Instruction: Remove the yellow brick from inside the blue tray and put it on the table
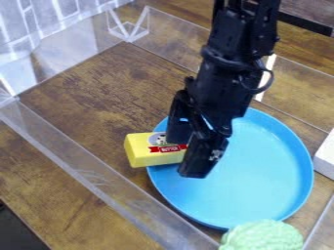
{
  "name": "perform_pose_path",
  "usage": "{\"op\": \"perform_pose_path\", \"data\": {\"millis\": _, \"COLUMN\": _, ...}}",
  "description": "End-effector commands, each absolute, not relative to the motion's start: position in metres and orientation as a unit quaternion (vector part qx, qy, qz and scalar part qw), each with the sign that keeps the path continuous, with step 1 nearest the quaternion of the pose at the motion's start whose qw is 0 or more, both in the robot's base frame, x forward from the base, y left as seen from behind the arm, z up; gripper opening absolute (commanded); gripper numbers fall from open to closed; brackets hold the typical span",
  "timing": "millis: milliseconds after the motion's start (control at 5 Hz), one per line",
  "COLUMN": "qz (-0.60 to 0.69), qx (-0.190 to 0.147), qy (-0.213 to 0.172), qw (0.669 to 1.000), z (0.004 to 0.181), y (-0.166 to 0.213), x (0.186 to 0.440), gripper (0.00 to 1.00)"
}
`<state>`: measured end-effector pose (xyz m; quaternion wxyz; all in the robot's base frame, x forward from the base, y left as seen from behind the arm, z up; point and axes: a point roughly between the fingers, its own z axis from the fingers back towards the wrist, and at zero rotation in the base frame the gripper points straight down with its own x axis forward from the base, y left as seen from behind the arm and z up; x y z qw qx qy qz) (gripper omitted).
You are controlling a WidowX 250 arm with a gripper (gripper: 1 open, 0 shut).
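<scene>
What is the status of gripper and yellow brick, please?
Gripper open, over tray's left side. Yellow brick overlapping tray rim, partly hidden by gripper. Grip not confirmed.

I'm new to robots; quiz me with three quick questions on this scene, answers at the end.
1. True or false: the brick lies wholly outside the tray.
2. Which is nearer the brick: the hand or the green lump?
3. Fill in: the brick's label is red and ____.

Key: 1 false, one end is over the tray; 2 the hand; 3 white.
</scene>
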<state>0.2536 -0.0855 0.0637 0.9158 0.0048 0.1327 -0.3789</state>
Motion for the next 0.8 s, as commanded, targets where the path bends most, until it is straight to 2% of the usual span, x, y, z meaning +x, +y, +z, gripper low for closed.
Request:
{"op": "perform_pose_path", "data": {"millis": 0, "qz": -0.360, "qx": 0.003, "qy": 0.104, "qw": 0.927, "z": 0.075, "y": -0.079, "x": 0.258, "gripper": 1.00}}
{"op": "perform_pose_path", "data": {"millis": 600, "qz": -0.301, "qx": 0.006, "qy": 0.085, "qw": 0.950, "z": 0.073, "y": -0.060, "x": 0.258, "gripper": 1.00}}
